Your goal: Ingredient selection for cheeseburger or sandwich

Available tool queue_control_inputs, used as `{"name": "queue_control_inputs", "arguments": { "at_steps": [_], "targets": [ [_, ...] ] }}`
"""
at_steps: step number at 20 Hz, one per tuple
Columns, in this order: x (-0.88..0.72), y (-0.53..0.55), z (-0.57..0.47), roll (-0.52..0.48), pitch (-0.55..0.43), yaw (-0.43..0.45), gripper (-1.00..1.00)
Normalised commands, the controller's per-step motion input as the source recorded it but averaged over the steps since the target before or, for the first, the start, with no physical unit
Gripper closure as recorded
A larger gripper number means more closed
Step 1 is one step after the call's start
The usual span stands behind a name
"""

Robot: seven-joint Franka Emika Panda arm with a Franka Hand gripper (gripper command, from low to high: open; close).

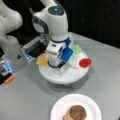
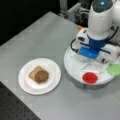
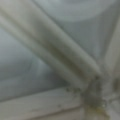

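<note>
Low over the white round tray, right at its middle, sits the gripper, with the arm standing tall above it. Cannot tell if the pincer is wide, narrow or holding anything, as the tips hide behind the blue and white body. Up close in the wrist view, only the tray's white dividers, very near.

On the tray, toward a front view's left, a yellow-orange cheese square; toward its right, a red disc; behind that, a green square.

Away from the tray, toward a front view's bottom, a white paper plate. On it already, a brown bread square with the dark round patty on top.

Could go wrong: tips may bump a divider and jolt the tray, as they sit so close. A flat piece may slip out, being thin and smooth. Could also grab the wrong piece, with three colours so near.
</note>
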Motion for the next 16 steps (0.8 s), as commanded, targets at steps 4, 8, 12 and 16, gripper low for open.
{"name": "queue_control_inputs", "arguments": {
  "at_steps": [4,8,12,16],
  "targets": [
    [-0.26,-0.01,-0.17,0.169,-0.175,0.123,-1.00],
    [-0.24,-0.06,-0.16,0.175,-0.155,0.138,-1.00],
    [-0.21,-0.11,-0.13,0.175,-0.129,0.165,-1.00],
    [-0.19,-0.13,-0.12,0.171,-0.109,0.154,-1.00]
  ]
}}
